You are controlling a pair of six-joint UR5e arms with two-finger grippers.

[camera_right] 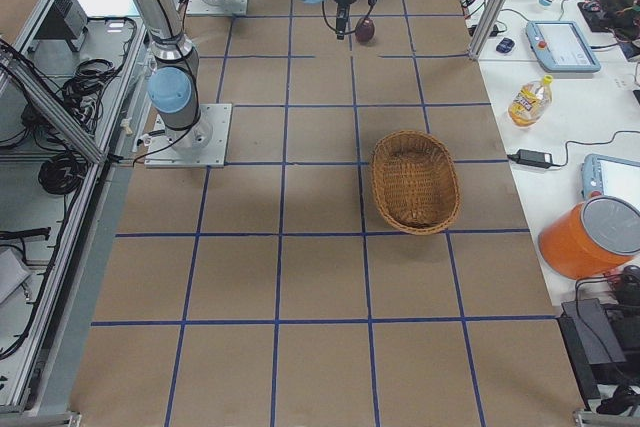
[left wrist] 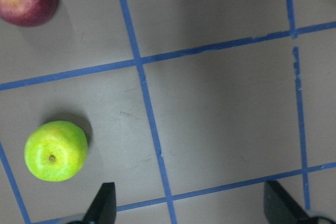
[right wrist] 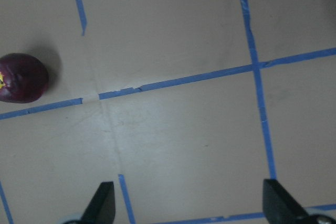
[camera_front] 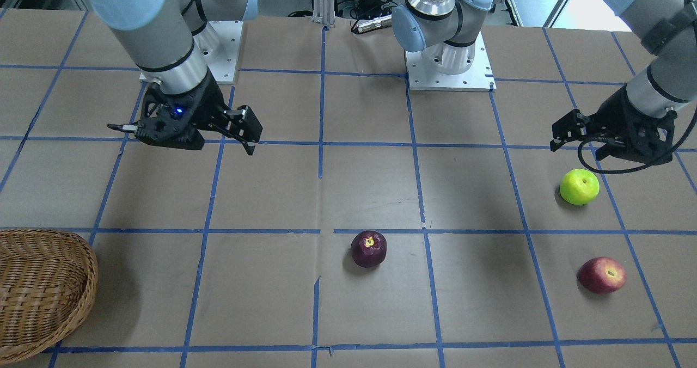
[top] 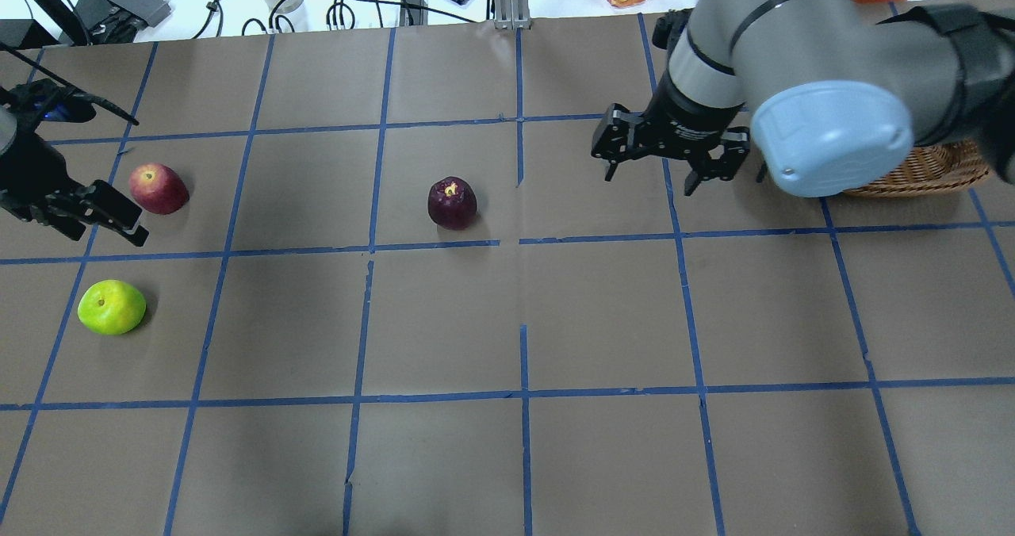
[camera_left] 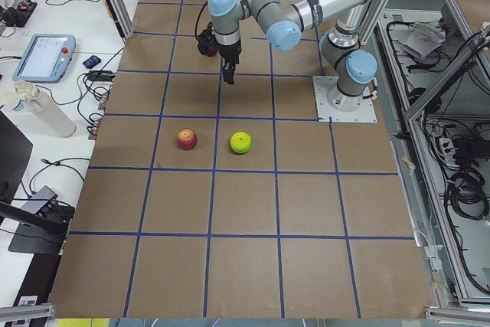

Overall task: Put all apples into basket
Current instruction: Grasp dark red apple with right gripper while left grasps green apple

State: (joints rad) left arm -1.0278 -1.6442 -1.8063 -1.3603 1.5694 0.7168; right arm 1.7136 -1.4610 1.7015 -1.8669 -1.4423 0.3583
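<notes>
Left claw point(top: 95, 217) apart, empty, left edge of overhead view, near yellow-green apple point(top: 112, 307) and red apple point(top: 158, 188). Right claw point(top: 654, 179) apart, empty, upper right. Maroon apple point(top: 452, 202) mid-bench. Wicker basket point(camera_right: 377, 179) holds nothing. All three apples left to place.

The basket point(top: 944, 170) sits at the far right of the table point(top: 603, 314). The first apple point(top: 453, 203) lies near the centre, well left of it. At the left edge, the second apple point(top: 158, 189) lies farther off, with the third apple point(top: 112, 307) nearer.
</notes>
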